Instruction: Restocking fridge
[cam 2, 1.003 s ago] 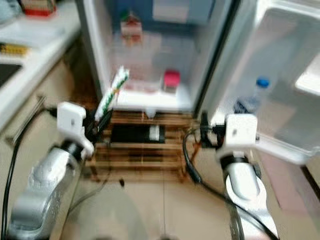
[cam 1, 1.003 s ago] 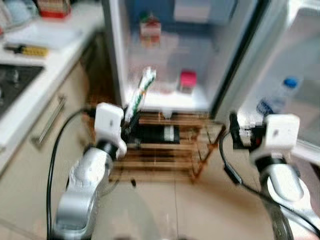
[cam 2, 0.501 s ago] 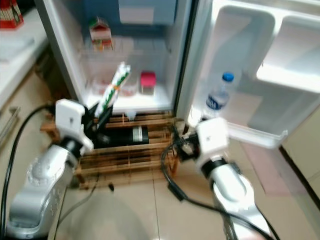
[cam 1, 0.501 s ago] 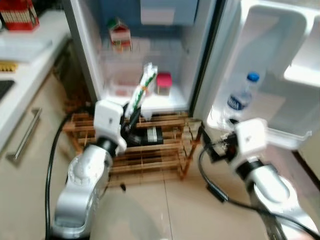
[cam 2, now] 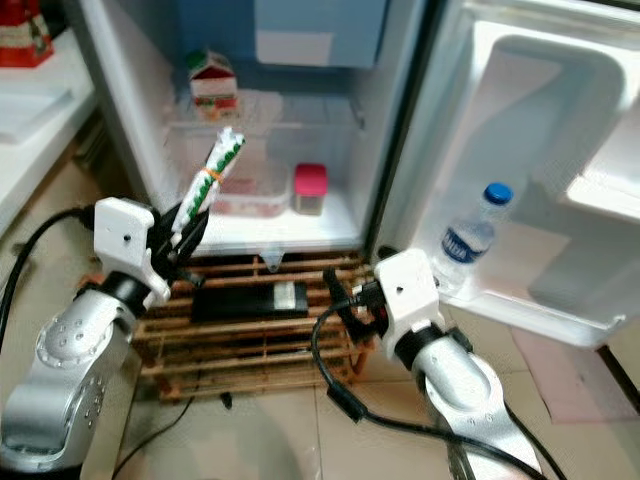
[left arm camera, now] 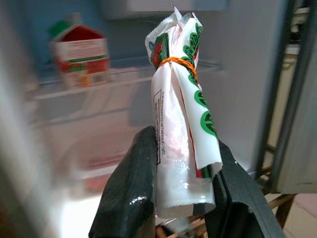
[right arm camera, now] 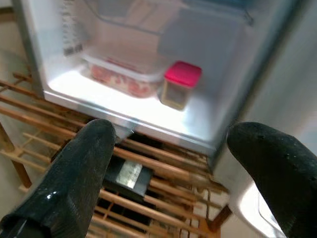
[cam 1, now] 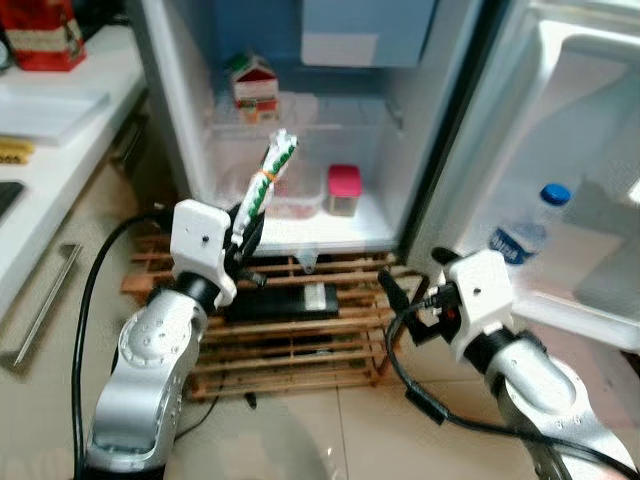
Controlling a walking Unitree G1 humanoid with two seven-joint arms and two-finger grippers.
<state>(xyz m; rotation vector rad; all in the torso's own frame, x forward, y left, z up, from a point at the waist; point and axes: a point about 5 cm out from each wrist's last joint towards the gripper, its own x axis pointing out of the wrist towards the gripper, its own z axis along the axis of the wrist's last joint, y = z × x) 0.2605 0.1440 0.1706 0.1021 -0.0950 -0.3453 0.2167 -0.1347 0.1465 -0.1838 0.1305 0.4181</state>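
Rolled packet (left arm camera: 181, 124), white-green plastic with an orange band near its top, is pinched low down by the left gripper (cam 1: 243, 232) in front of the open fridge (cam 1: 190, 150), below the milk carton's (cam 1: 255, 84) shelf. Looks light, soft, crinkly and slippery; the banded part seems the firmer hold. Right gripper (right arm camera: 188, 168) spread wide, empty, near the fridge's bottom right corner.
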